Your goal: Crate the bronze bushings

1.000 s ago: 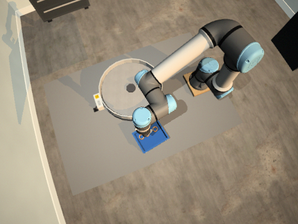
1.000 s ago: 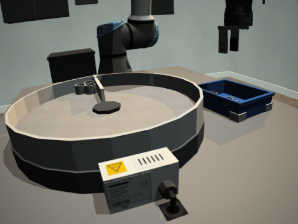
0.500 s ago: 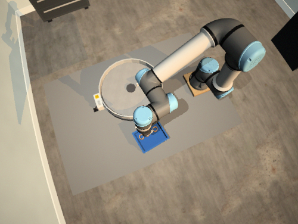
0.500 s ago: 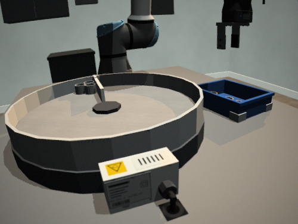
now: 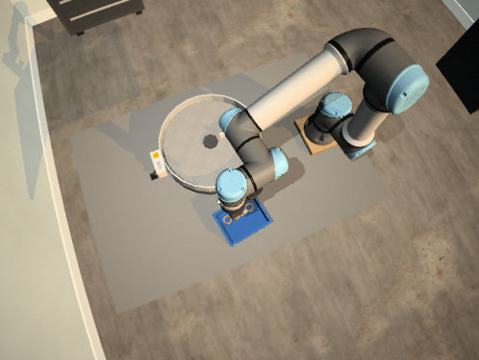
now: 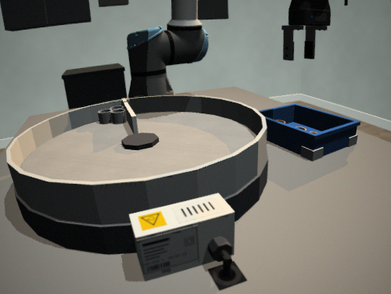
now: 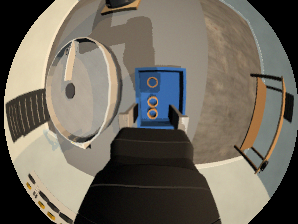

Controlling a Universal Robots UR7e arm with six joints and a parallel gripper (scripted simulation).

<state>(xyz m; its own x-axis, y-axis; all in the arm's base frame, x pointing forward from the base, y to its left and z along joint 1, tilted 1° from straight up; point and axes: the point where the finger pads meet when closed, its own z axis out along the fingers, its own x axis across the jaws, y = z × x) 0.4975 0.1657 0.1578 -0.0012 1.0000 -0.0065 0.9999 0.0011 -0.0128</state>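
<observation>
The blue crate (image 6: 310, 129) stands to the right of the turning table (image 6: 137, 156). Three bronze bushings (image 7: 153, 102) lie in a row inside the crate; it also shows in the overhead view (image 5: 242, 221). Steel bushings (image 6: 111, 115) stand together on the turning table at its far side, against a thin divider (image 6: 130, 114). My gripper (image 6: 298, 43) hangs high above the crate, fingers wide open and empty. In the wrist view the gripper body (image 7: 153, 189) blocks the lower middle.
A control box with a yellow warning label (image 6: 181, 240) sits at the turning table's front rim. A dark hub (image 6: 140, 141) marks the table's centre. The arm's base stands on a wooden plate (image 5: 318, 136). A dark cabinet (image 6: 94, 84) stands behind the turning table.
</observation>
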